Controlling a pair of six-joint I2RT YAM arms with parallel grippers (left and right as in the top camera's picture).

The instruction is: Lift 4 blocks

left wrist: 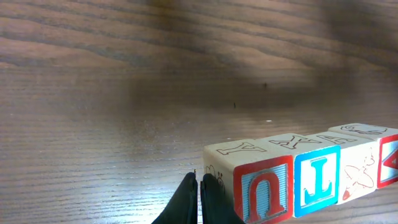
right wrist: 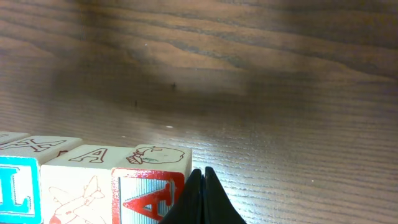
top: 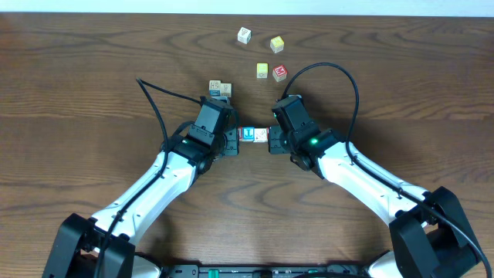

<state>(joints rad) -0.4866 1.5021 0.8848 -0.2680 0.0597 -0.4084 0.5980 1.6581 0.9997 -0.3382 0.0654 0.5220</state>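
Shut tight at the bottom centre of the left wrist view: left gripper [left wrist: 200, 188], tips together, nothing between them, set against the end face of the red U block [left wrist: 264, 190]. Running off to the lower right from there, face to face in one row: blue block [left wrist: 317, 182], white block [left wrist: 357, 174] with a plane drawing, red A block [left wrist: 390, 163] cut by the frame edge. Same at the other end, bottom centre of the right wrist view: right gripper [right wrist: 202, 183] fully closed, nothing between its fingers, tips against the red A block's end. From overhead, row at frame centre, spanning the gap between both grippers. Clear of the table [top: 93, 77]. Loose cubes [top: 276, 44] at upper centre, well apart from the row; cube pair [top: 219, 89] just above the left gripper.
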